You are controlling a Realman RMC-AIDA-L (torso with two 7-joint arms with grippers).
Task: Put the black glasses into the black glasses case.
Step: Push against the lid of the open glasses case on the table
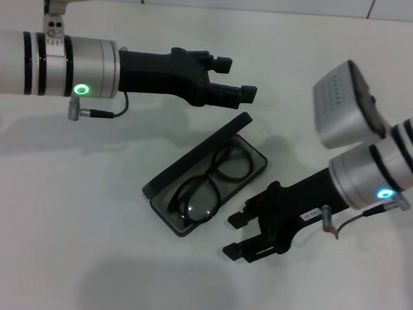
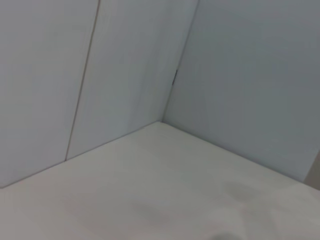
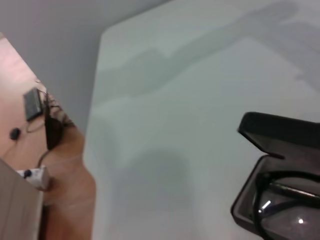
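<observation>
Black glasses (image 1: 210, 184) lying inside the open black glasses case (image 1: 164, 178) mid-table, long axis slanted from near-left to far-right. Lid standing up along the case's left side. Case end cut off in the right wrist view. Right gripper (image 1: 242, 234) just beside the case, fingers apart, holding nothing. Left gripper (image 1: 237, 76) beyond it, open, empty. Bare white table (image 1: 79, 245) all around.
</observation>
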